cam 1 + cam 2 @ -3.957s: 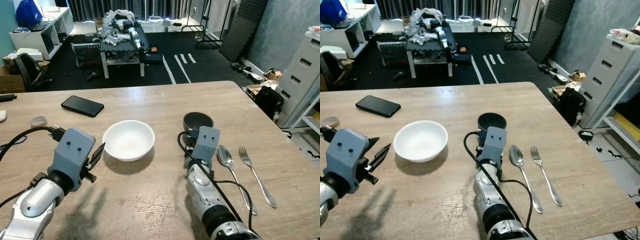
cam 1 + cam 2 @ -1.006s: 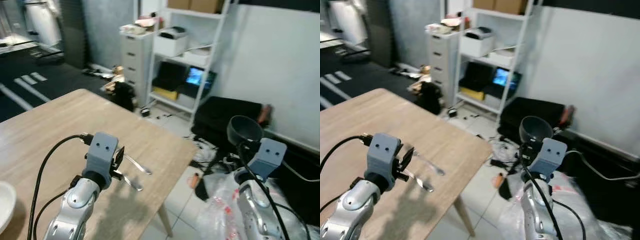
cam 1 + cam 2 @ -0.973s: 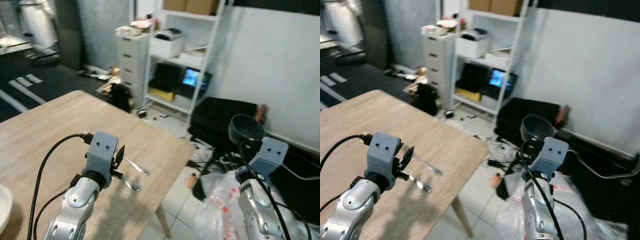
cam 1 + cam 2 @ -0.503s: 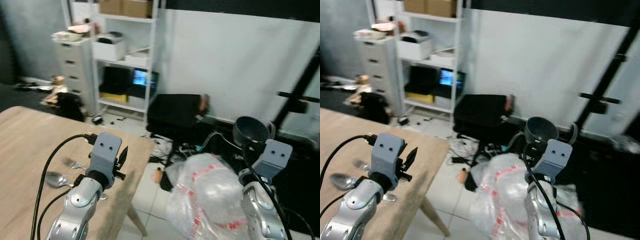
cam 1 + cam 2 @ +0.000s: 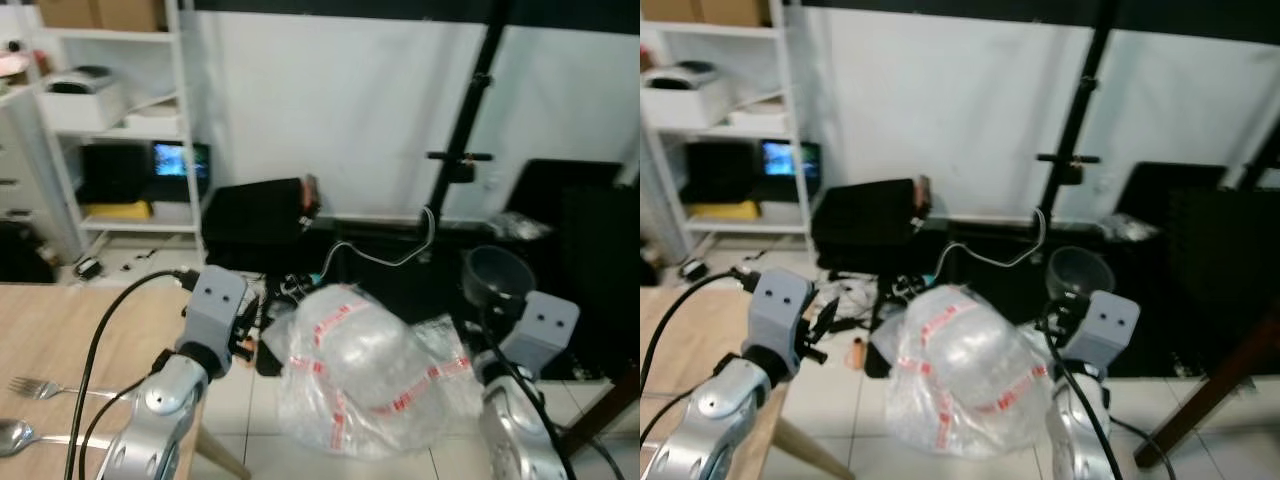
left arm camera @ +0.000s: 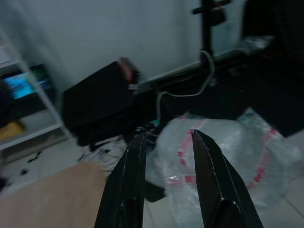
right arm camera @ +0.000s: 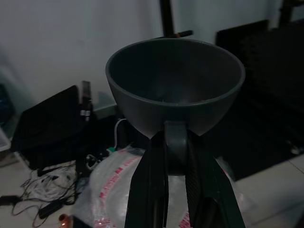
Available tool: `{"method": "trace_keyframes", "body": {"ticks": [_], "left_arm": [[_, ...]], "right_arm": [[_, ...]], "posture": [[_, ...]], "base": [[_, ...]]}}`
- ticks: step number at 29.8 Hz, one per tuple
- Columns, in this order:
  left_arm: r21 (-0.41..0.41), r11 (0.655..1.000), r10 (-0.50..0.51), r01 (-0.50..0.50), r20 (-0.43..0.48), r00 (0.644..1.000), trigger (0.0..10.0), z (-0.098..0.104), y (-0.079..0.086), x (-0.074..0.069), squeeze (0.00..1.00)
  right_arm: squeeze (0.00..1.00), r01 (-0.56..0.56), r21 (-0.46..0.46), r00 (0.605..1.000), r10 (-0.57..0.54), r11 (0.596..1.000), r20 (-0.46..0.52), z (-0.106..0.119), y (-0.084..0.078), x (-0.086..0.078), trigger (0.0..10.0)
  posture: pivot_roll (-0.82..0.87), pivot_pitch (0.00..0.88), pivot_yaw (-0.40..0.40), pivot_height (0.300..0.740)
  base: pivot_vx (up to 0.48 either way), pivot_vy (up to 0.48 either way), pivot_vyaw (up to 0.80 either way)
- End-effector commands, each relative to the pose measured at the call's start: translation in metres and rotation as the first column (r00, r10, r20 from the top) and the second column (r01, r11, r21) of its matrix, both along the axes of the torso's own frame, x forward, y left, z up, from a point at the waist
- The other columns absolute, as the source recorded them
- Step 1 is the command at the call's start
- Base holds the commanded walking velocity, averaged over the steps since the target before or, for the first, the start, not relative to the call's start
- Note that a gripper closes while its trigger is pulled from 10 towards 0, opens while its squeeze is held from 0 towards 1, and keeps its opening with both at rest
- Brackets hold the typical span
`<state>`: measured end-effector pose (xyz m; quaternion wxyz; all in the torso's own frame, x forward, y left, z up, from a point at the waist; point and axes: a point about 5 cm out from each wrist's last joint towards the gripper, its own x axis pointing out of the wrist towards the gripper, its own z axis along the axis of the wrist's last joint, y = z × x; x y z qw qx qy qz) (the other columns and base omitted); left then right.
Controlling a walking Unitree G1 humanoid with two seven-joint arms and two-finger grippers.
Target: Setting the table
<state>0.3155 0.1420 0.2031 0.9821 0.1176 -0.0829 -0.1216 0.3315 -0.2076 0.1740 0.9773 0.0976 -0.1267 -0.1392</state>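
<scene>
A wooden table (image 5: 60, 330) shows only by its corner, at the robot's left, with a fork (image 5: 40, 389) and a spoon (image 5: 20, 436) lying side by side on it near the edge. Beyond the table corner the floor is pale tile (image 5: 330, 465), and on it sits a large clear plastic bag (image 5: 360, 365) banded with red-printed tape, just past the table and between the two arms.

The right gripper (image 7: 168, 156) is raised over the floor well away from the table, its two black fingers pinched together on the handle of a dark grey cup (image 7: 175, 85) — the cup stands upright above the fingers, mouth up. The left gripper (image 6: 164, 156) hovers near the table corner with its fingers spread apart and nothing between them.

Behind the bag, a black case (image 5: 255, 215) leans by a white wall (image 5: 340, 100), with loose cables (image 5: 375, 255) trailing on the floor beside it. A black stand pole (image 5: 470, 130) rises against the wall. Farther behind the table stands a white shelving unit (image 5: 180, 110) holding boxes and a small lit screen (image 5: 172, 158) — the details there are blurred.
</scene>
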Motion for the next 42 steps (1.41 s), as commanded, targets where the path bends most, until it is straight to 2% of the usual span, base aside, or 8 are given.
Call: {"method": "trace_keyframes", "body": {"ticks": [1, 42], "left_arm": [[0.004, 1.000, -0.013, 0.013, -0.015, 1.000, 10.0, -0.0058, -0.0030, -0.0011, 0.00], [-0.009, 1.000, -0.007, 0.007, -0.013, 1.000, 10.0, -0.0094, -0.0012, 0.0003, 0.00]], "right_arm": [[0.00, 0.022, -0.012, 1.000, -0.022, 1.000, -0.007, -0.0023, -0.0053, -0.0025, 10.0], [0.00, 0.029, -0.015, 0.999, -0.030, 0.999, -0.022, -0.0081, -0.0063, -0.0038, 10.0]], "posture": [[0.09, 0.112, 0.055, 0.740], [0.09, 0.112, 0.062, 0.740]], "base": [[0.000, 0.000, -0.80], [0.000, 0.000, -0.80]]}}
